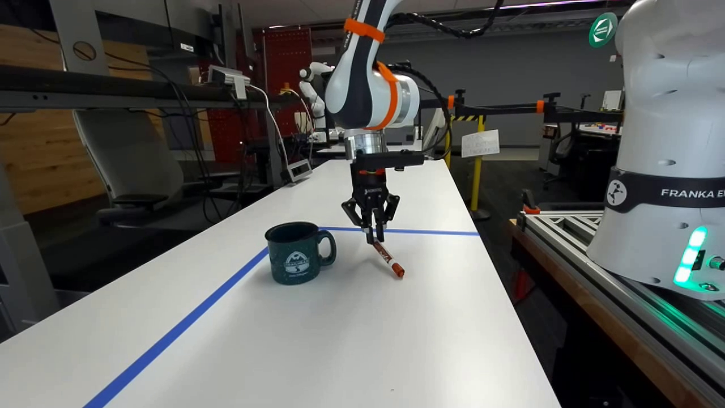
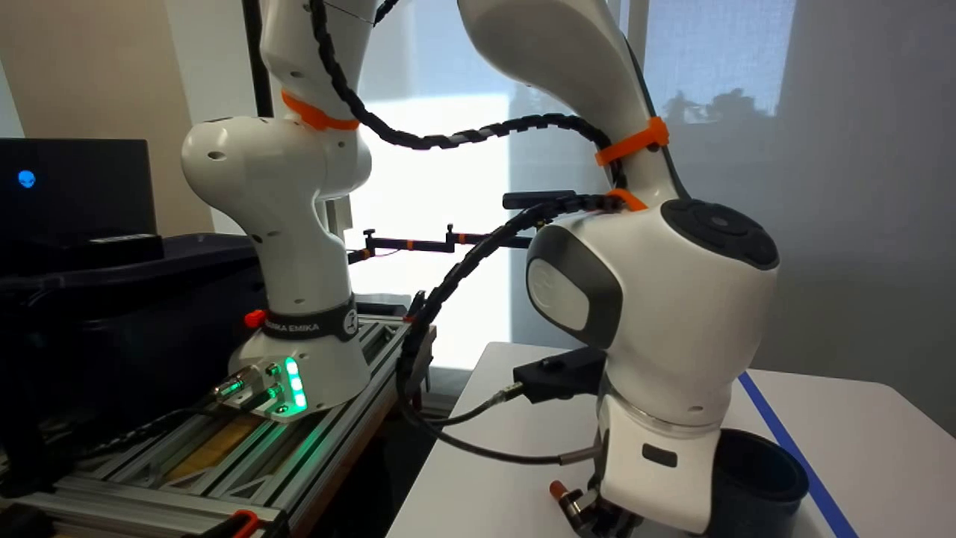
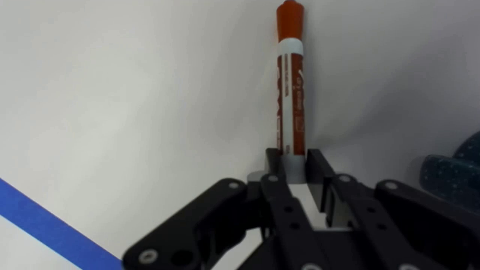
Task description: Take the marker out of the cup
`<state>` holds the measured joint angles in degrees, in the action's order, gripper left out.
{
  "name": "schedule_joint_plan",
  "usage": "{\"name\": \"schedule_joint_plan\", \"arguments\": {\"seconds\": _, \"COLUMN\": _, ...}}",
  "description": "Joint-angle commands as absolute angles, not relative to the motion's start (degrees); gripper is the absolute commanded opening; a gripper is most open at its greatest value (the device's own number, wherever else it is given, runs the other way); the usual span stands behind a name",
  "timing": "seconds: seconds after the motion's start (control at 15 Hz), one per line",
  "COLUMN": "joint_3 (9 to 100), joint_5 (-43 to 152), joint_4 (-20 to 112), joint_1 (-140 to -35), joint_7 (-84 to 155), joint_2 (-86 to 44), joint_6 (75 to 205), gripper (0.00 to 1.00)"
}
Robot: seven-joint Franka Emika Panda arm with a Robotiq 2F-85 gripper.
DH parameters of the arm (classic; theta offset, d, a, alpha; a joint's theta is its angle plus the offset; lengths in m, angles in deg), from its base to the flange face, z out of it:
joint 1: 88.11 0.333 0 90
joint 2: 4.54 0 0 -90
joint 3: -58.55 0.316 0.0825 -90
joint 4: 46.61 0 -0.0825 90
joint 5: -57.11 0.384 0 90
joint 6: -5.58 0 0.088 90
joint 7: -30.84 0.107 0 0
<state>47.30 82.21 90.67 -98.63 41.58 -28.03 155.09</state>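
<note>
Beside the cup (image 1: 294,255), over the white table (image 1: 340,340), the gripper (image 3: 294,163) pinches the marker (image 3: 291,101) by its pale end, the orange cap (image 1: 399,271) slanting lowest (whether that cap touches the table, I cannot tell). The marker is wholly clear of the cup, so the taking-out itself looks done; what is likely left is to lay it flat, let go and lift away. The release is not yet made.
</note>
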Motion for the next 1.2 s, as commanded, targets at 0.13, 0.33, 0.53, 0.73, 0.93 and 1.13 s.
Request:
{"name": "schedule_joint_plan", "arguments": {"seconds": 0.13, "joint_3": 48.82, "joint_5": 79.38, "joint_4": 94.30, "joint_1": -97.48, "joint_7": 42.83, "joint_2": -25.23, "joint_6": 159.15, "gripper": 0.70}}
{"name": "schedule_joint_plan", "arguments": {"seconds": 0.33, "joint_3": 49.16, "joint_5": 77.87, "joint_4": 96.16, "joint_1": -96.21, "joint_7": 43.54, "joint_2": -21.45, "joint_6": 158.75, "gripper": 0.92}}
{"name": "schedule_joint_plan", "arguments": {"seconds": 0.53, "joint_3": 47.91, "joint_5": 72.28, "joint_4": 99.20, "joint_1": -93.53, "joint_7": 45.63, "joint_2": -15.29, "joint_6": 157.13, "gripper": 1.00}}
{"name": "schedule_joint_plan", "arguments": {"seconds": 0.73, "joint_3": 46.25, "joint_5": 60.57, "joint_4": 101.96, "joint_1": -90.75, "joint_7": 48.98, "joint_2": -9.33, "joint_6": 155.14, "gripper": 1.00}}
{"name": "schedule_joint_plan", "arguments": {"seconds": 0.93, "joint_3": 47.04, "joint_5": 48.94, "joint_4": 102.00, "joint_1": -90.52, "joint_7": 51.05, "joint_2": -5.08, "joint_6": 150.36, "gripper": 0.99}}
{"name": "schedule_joint_plan", "arguments": {"seconds": 1.13, "joint_3": 49.37, "joint_5": 44.83, "joint_4": 103.06, "joint_1": -91.53, "joint_7": 50.02, "joint_2": -0.68, "joint_6": 150.13, "gripper": 1.00}}
